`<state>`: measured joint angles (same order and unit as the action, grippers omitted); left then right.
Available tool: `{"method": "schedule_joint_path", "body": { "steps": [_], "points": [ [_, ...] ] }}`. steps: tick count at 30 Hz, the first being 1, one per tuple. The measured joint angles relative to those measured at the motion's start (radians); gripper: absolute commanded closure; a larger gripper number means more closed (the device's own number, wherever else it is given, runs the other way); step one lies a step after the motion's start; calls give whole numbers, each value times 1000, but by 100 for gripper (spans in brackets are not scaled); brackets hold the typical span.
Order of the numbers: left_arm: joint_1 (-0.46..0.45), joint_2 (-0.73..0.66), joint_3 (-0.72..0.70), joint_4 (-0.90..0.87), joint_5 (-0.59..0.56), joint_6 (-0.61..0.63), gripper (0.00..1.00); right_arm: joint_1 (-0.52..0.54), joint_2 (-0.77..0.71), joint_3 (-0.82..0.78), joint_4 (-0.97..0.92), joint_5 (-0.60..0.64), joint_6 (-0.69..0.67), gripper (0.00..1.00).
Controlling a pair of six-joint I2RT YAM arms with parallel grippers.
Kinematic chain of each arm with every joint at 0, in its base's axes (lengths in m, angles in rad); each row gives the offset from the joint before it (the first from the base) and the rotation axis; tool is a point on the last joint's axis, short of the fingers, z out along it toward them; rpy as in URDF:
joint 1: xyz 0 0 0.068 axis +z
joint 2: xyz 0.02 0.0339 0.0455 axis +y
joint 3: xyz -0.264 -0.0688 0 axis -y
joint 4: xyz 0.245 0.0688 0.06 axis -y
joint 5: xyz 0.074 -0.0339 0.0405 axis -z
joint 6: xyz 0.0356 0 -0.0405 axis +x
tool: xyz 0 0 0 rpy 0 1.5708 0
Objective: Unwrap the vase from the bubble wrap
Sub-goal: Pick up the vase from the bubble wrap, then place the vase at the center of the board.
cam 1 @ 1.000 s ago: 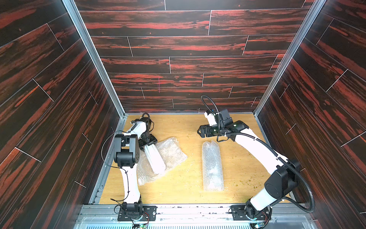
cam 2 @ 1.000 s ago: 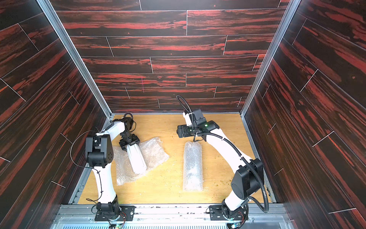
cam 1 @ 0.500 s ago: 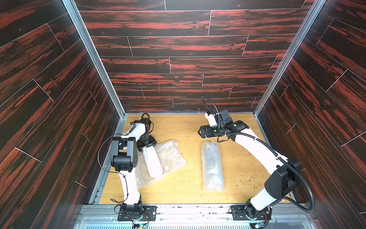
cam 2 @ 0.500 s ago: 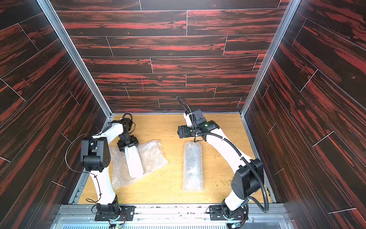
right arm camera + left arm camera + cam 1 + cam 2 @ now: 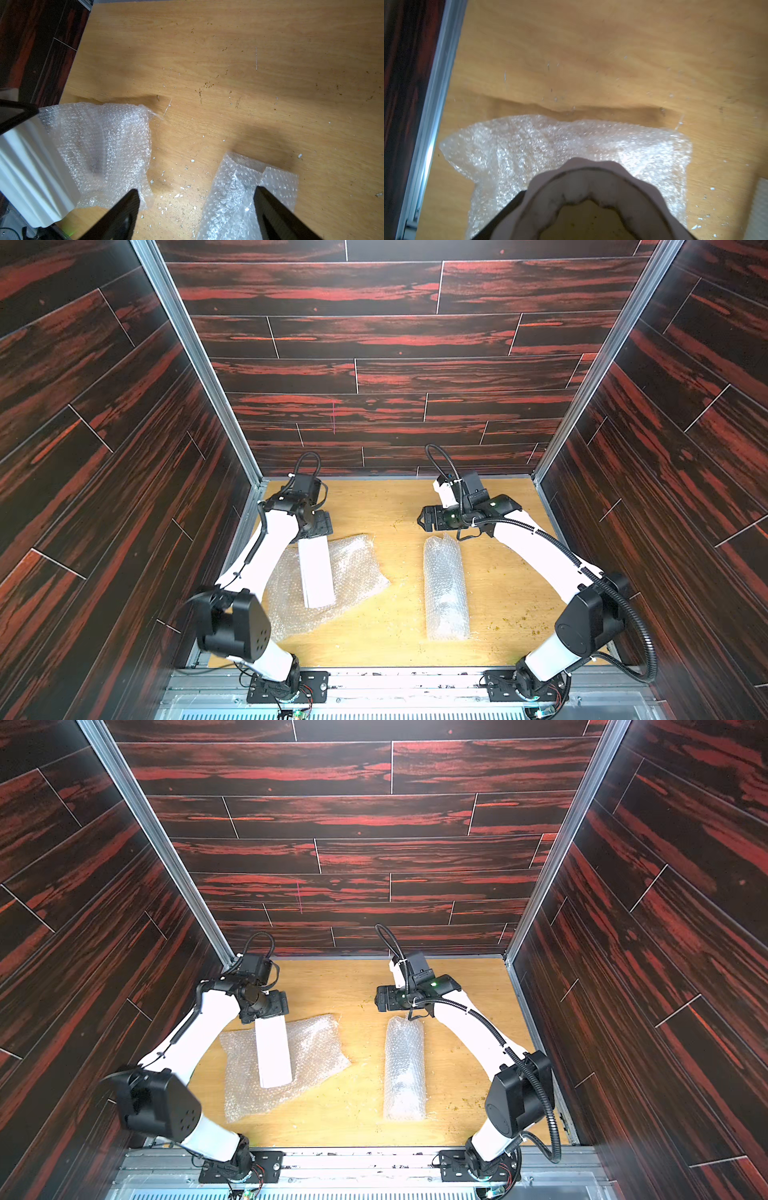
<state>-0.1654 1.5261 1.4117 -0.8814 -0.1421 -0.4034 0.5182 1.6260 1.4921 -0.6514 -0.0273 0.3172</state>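
Observation:
A white fluted vase is held slanted over an opened sheet of bubble wrap on the left of the wooden table. My left gripper is shut on the vase's far end. In the left wrist view the vase's rim hides most of the jaws, with one black finger showing beside it. A second, rolled bubble wrap bundle lies to the right. My right gripper hovers open above its far end, holding nothing.
Dark wood-pattern walls and aluminium frame posts close in the table on three sides. Small crumbs and white flecks are scattered over the boards. Both arm bases sit on the front rail.
The left arm's elbow has swung down toward the front while its gripper has lifted the held end of the vase. The right arm and the rolled bundle have not moved.

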Motion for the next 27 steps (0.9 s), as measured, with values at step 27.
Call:
{"method": "schedule_joint_path", "body": {
  "steps": [27],
  "points": [
    [-14, 626, 275, 1203, -59, 278, 100, -8, -109, 60, -280, -24, 57, 11]
  ]
}}
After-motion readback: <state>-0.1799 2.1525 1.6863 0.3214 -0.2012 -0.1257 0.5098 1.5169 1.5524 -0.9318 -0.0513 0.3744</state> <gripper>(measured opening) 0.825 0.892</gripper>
